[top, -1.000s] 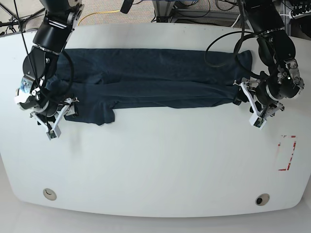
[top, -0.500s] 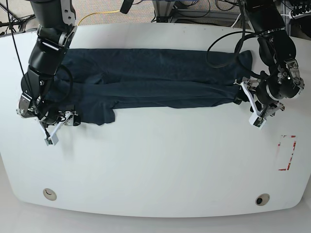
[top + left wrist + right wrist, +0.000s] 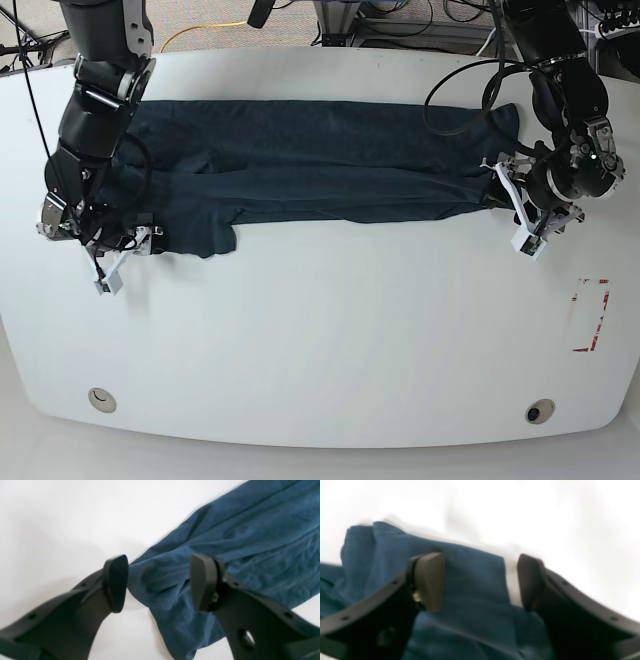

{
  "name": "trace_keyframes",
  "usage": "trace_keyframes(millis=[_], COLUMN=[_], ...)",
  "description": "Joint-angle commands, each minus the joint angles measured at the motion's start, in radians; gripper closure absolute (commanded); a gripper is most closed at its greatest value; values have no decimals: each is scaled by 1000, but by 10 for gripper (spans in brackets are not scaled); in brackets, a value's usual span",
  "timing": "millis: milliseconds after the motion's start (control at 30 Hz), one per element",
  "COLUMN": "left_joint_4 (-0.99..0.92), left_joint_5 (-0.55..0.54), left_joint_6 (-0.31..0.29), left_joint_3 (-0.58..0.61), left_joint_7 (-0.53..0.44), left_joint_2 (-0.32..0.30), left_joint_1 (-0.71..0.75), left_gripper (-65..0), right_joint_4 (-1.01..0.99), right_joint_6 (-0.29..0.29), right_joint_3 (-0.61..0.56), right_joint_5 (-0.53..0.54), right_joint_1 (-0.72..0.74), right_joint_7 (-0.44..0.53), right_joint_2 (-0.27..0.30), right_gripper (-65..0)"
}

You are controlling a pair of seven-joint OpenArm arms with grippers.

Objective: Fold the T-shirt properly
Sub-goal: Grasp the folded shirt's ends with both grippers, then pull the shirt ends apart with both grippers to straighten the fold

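The dark navy T-shirt (image 3: 320,165) lies in a long folded band across the far half of the white table (image 3: 330,340). My left gripper (image 3: 510,207) is at the band's end on the base view's right. In the left wrist view it (image 3: 160,580) stands open, with a crumpled corner of the T-shirt (image 3: 250,530) between its black fingers. My right gripper (image 3: 128,252) is low at the band's other end, by a bunched flap. In the blurred right wrist view it (image 3: 480,580) is open astride an edge of the T-shirt (image 3: 382,545).
A red rectangle mark (image 3: 590,315) is on the table's right side. Two round holes (image 3: 101,400) (image 3: 540,411) sit near the front edge. Cables, one of them a yellow cable (image 3: 200,30), lie beyond the far edge.
The arm on the base view's left has dropped and turned in to the shirt's flap, its jaws a little wider. The other gripper has stayed almost still at the shirt's end.
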Motion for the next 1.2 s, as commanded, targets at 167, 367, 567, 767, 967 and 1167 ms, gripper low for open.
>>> trace_keyframes(millis=[167, 367, 567, 767, 967, 1167], left_joint_4=[17, 15, 15, 9, -71, -112], left_joint_5=[-12, -10, -10, -10, -10, -10], left_joint_6=[-1, -1, -1, -1, -1, -1], left_joint_3=[-1, -3, -3, -3, -3, -3], left_joint_7=[-16, -16, -16, -16, -16, -30], left_joint_2=[-10, -10, -12, -12, -13, -33], left_joint_1=[-17, -17, -1, 0, -3, -3], left_gripper=[-360, -360, -360, -360, -360, -360], right_joint_4=[15, 21, 134, 297, 452, 539], right_joint_6=[2, 2, 2, 2, 2, 2], right_joint_3=[2, 2, 3, 5, 80, 161], right_joint_5=[12, 24, 185, 376, 578, 649], right_joint_1=[27, 29, -30, -143, -306, -375], right_joint_7=[12, 15, -48, -135, -157, -220], right_joint_2=[-1, -1, 47, 88, 101, 95], right_gripper=[-3, 0, 0, 0, 0, 0])
